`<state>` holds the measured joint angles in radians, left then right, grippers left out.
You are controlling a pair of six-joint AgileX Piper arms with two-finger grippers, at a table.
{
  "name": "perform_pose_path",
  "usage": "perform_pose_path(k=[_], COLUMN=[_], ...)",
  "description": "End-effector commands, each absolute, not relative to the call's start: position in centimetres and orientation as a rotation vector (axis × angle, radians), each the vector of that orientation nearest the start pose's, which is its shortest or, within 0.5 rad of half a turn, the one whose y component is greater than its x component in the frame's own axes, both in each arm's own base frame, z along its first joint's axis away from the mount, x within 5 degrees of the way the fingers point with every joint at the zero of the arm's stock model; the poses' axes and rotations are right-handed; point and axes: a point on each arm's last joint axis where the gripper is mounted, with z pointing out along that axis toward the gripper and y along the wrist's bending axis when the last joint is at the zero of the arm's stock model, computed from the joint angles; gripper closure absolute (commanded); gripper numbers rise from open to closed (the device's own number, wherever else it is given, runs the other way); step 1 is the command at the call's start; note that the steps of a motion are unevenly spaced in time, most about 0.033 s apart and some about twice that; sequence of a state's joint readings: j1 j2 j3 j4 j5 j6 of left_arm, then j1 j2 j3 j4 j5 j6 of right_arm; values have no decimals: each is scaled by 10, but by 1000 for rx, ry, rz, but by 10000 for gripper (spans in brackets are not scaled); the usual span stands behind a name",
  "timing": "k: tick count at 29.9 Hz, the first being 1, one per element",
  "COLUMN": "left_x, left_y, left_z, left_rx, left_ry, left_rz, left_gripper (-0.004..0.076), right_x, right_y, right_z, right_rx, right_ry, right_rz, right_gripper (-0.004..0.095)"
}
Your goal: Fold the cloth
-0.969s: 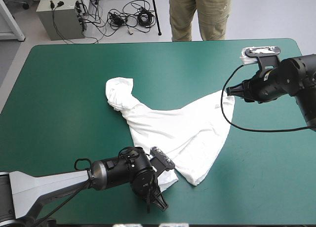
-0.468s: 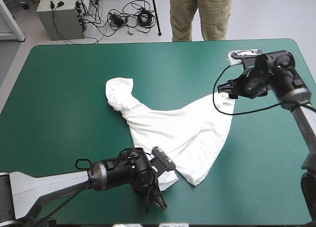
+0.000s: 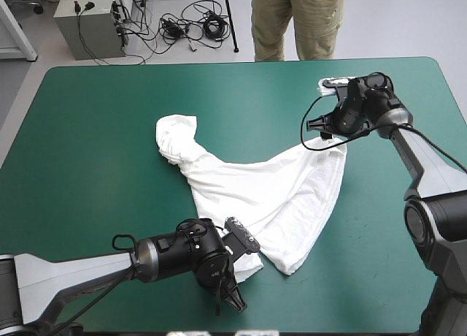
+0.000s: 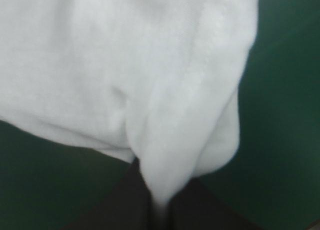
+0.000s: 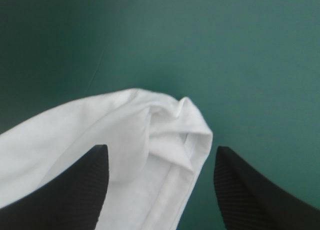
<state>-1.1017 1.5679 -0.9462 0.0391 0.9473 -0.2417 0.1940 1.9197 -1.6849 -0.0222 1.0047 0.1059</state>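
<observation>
T-shirt (image 3: pixel 255 190) half-spread: left claw (image 4: pixel 159 210) pinches one corner; right claw (image 5: pixel 161 148), wide, hovers above another and likely must close next.

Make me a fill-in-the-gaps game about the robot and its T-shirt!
1. The T-shirt lies on a cover coloured ___.
2. The left hand is ___ on the T-shirt.
3. The right hand hovers ___ above a T-shirt corner.
Missing words: teal-green, shut, open.

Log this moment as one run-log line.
T-shirt: loosely spread, unfolded, on teal-green cover | left gripper: shut on near hem | right gripper: open, above far-right corner
</observation>
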Motion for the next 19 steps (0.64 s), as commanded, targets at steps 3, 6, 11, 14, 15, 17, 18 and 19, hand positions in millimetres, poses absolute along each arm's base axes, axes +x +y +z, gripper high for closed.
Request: perform_pose_path(k=[3,6,11,14,15,17,18,19], left_x=[125,125,124,124,124,124,124,124], left_y=[-242,-241,-241,-241,-241,-241,-241,-241], left_z=[206,206,206,206,206,206,206,207], left_rx=[1312,1311,1310,1312,1312,1308,1304,1302], left_ry=[2763,2767,2775,2772,2772,2777,2778,2777], left_rz=[-39,-38,-40,-36,-36,-38,-38,-37], left_gripper=[733,733,733,733,733,733,733,733], right_x=[436,442,447,447,446,444,444,443], right_y=[61,54,59,70,74,78,80,81], right_z=[291,271,239,225,219,214,210,210], right_rx=[-39,5,11,-21,-33,-56,-66,-80], right_ry=[2632,2701,2817,2872,2901,2937,2956,2956], right_rz=[60,93,206,329,336,326,322,327], right_gripper=[341,341,341,394,465,685,815,934])
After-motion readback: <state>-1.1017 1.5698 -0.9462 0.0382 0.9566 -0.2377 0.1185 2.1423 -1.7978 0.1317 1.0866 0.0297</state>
